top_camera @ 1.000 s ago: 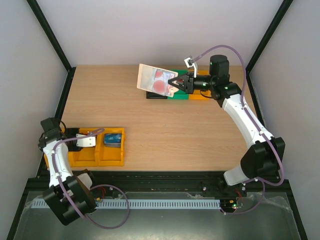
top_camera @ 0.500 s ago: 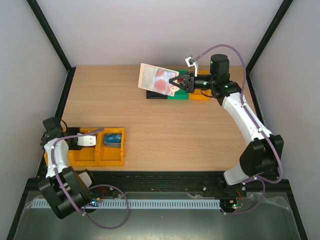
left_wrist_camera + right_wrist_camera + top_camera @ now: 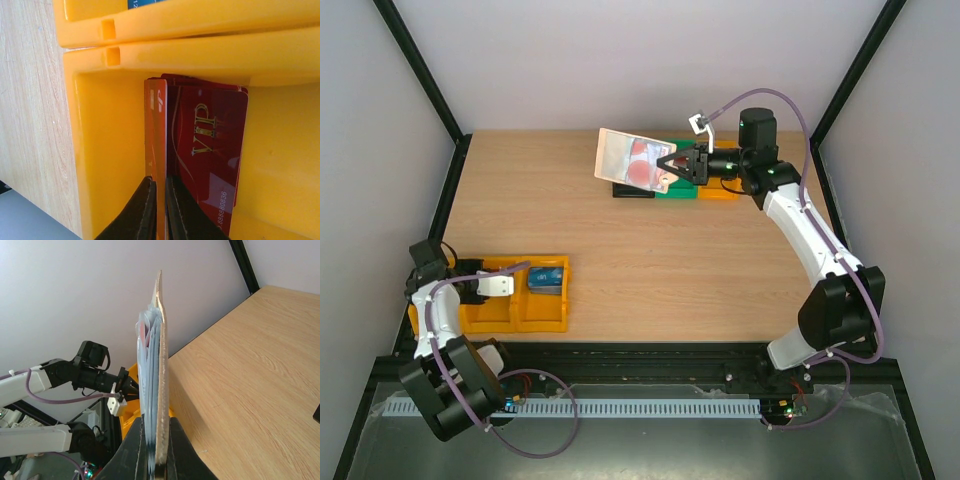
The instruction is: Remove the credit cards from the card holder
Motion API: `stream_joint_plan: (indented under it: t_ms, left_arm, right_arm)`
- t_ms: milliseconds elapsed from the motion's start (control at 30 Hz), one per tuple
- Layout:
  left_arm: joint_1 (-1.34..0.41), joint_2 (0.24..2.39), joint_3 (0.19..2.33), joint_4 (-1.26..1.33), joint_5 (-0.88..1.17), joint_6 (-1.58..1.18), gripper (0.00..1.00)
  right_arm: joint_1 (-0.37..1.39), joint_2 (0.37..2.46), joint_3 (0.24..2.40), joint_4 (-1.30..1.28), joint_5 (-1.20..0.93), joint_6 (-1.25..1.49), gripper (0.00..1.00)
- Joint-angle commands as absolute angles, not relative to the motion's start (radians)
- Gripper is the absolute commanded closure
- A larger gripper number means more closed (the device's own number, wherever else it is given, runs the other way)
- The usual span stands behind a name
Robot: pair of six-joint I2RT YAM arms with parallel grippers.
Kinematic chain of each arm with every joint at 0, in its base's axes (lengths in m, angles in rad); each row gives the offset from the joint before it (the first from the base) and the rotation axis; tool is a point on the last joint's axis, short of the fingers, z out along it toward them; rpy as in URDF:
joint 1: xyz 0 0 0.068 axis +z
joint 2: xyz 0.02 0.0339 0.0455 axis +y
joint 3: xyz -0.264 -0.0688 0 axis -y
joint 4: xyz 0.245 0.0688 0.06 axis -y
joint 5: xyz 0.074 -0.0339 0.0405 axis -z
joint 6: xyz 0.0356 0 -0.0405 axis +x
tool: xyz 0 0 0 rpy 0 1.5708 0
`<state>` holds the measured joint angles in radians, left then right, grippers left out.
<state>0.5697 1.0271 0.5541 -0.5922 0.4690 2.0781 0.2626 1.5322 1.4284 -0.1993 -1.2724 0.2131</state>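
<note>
- Pale walls and black frame posts close in a wood-grain table (image 3: 620, 260); a glossy yellow tray (image 3: 542, 318) of moulded plastic compartments sits at its near left edge.
- Top view: well apart from the yellow tray, far and to its right, the right gripper (image 3: 676, 166) holds the card holder (image 3: 628, 158) up in the air, spread open, pinched at one edge. The right arm is stretched long across the table.
- Top view: the left arm is folded tight, with the left gripper (image 3: 503, 284) down in the yellow tray's middle compartment. A blue card (image 3: 547, 277) lies in the next compartment.
- Left wrist view: inside the yellow tray, the dark fingers are slightly apart around a thin orange card (image 3: 156, 140) seen nearly edge-on. A shiny red VIP card (image 3: 210, 150) stands just beside it, against the wall.
- Right wrist view: the card holder appears edge-on, with a cream outer flap and blue-grey pockets, clamped between the fingers (image 3: 131, 445) at its lower edge.
</note>
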Motion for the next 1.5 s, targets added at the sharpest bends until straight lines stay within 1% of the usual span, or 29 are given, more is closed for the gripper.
stream_joint_plan:
  t_ms: [0, 33, 100, 400, 500, 600, 800, 967, 1067, 1267, 1467]
  left_arm:
    - [0.571, 1.013, 0.544, -0.614, 0.492, 2.611, 0.92]
    - [0.572, 1.011, 0.544, -0.619, 0.492, 2.611, 0.92]
    - [0.575, 1.005, 0.545, -0.624, 0.496, 2.611, 0.97]
    - [0.585, 0.976, 0.548, -0.637, 0.545, 2.599, 0.98]
    - [0.586, 0.952, 0.544, -0.554, 0.609, 2.501, 0.98]
    - [0.592, 0.926, 0.559, -0.52, 0.621, 2.441, 0.98]
    - [0.614, 0.892, 0.591, -0.669, 0.608, 2.477, 0.98]
    - [0.628, 0.846, 0.569, -0.707, 0.585, 2.477, 0.98]
    - [0.639, 0.831, 0.548, -0.685, 0.582, 2.461, 0.98]
    - [0.645, 0.827, 0.49, -0.56, 0.565, 2.401, 0.98]
    - [0.65, 0.856, 0.451, -0.531, 0.555, 2.446, 0.98]
  right_arm:
    - [0.26, 1.523, 1.446, -0.167, -1.293, 0.218, 0.98]
    - [0.261, 1.523, 1.446, -0.167, -1.292, 0.218, 0.98]
    - [0.26, 1.523, 1.447, -0.167, -1.291, 0.218, 0.98]
    - [0.258, 1.523, 1.449, -0.169, -1.291, 0.217, 0.98]
    - [0.258, 1.517, 1.445, -0.167, -1.293, 0.214, 0.98]
    - [0.259, 1.513, 1.44, -0.167, -1.292, 0.215, 0.98]
    - [0.258, 1.51, 1.442, -0.167, -1.295, 0.213, 0.98]
    - [0.258, 1.486, 1.423, -0.166, -1.293, 0.208, 0.98]
    - [0.257, 1.479, 1.42, -0.166, -1.293, 0.204, 0.98]
    - [0.258, 1.483, 1.425, -0.166, -1.295, 0.206, 0.98]
    - [0.256, 1.487, 1.423, -0.168, -1.298, 0.203, 0.99]
